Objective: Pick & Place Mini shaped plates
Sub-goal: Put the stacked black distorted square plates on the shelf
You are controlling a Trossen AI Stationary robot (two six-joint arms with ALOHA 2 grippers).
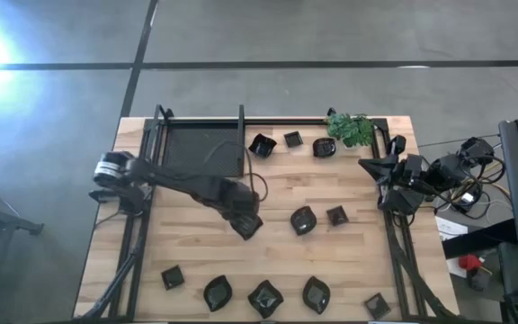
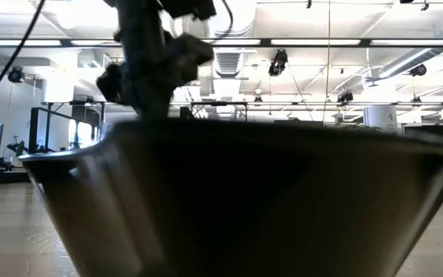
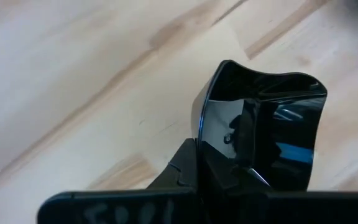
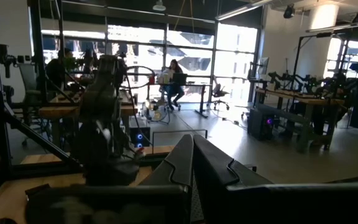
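My left gripper [image 1: 247, 225] is over the middle of the wooden table, pointing steeply down and shut on one mini shaped plate [image 3: 272, 124], a glossy black squarish dish with raised, curved walls. In the high view the gripper hides most of that dish. Several more mini plates rest on the table: three at the far edge [image 1: 293, 139], two right of centre [image 1: 303, 220] and a row along the near edge [image 1: 265, 297]. My right gripper [image 4: 191, 163] is shut and empty, parked level at the table's right edge [image 1: 367, 166]. My left gripper pinches the dish by one wall at its rim [image 3: 211, 144], between its two fingers [image 3: 188, 168]. The fingers come from above, pointing steeply down. The dish hangs tilted past the fingertips, apparently clear of the table.
A large black rectangular tray [image 1: 200, 148] lies at the far left, and a green plant [image 1: 351, 129] stands at the far right. One near-edge dish [image 2: 237, 200] fills most of the low view. Bare wood lies left of centre [image 1: 187, 243].
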